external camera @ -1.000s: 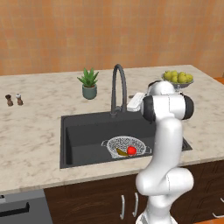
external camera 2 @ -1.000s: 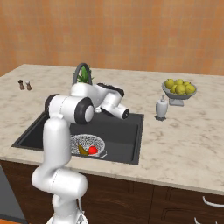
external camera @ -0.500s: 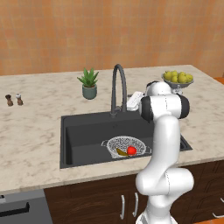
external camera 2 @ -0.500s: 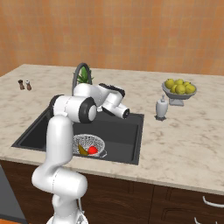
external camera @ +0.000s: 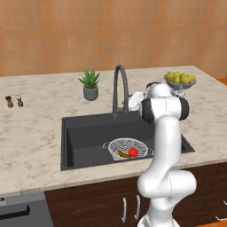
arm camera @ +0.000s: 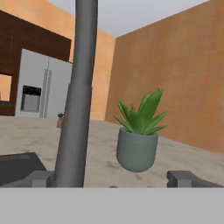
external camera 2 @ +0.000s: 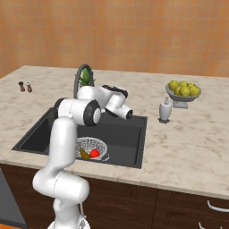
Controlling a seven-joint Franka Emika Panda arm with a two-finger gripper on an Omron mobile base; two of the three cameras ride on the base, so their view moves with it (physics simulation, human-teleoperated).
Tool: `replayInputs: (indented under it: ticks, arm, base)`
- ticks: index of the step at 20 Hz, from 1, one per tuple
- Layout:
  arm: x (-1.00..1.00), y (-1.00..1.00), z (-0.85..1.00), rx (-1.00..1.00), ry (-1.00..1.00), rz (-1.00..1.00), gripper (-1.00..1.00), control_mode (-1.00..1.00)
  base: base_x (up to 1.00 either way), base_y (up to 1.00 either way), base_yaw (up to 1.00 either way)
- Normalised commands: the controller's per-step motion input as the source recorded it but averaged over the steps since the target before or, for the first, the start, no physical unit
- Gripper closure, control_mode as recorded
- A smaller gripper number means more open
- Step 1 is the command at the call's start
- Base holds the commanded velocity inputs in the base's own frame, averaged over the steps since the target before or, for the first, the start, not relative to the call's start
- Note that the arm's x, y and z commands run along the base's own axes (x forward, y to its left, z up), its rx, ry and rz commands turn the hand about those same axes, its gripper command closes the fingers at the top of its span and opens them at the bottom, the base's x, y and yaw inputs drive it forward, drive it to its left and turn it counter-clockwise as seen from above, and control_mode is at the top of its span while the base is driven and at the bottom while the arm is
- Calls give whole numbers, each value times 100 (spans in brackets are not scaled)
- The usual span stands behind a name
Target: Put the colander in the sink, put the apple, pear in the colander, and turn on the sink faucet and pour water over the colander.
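- The pear [external camera: 123,154] lies beside the apple [external camera: 133,152] in the colander [external camera: 125,148] — most of it shows.
- The arm covers the colander's left side in the right base view.
- The sink faucet [arm camera: 79,100] runs off the top edge of the hand view — its arc is cut away.
- The claw [arm camera: 116,179] shows only two finger tips at the bottom.
- The two small shakers [external camera: 13,101] on the worktop [external camera: 31,128] differ in colour: one is dark, the other mostly white.

Orange textured wall [external camera: 111,35], beige marble counter [external camera: 35,128], dark wood cabinets [external camera 2: 179,210] below, steel fridge [arm camera: 43,89] behind.
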Motion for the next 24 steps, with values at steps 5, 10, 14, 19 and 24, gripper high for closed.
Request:
replayInputs:
  ticks: [5,10,14,19,24]
  arm:
    - [15,17,-5,2,0,0,-100,-100]
    - [7,-3,-11,3,0,0,-100,-100]
    - [0,-23,-22,5,0,0,-100,-100]
    - [4,-15,-14,4,0,0,-100,-100]
    - [15,0,-11,4,0,0,-100,-100]
  base:
    - [0,0,0]
    - [0,0,0]
    - [0,0,0]
    - [0,0,0]
    - [0,0,0]
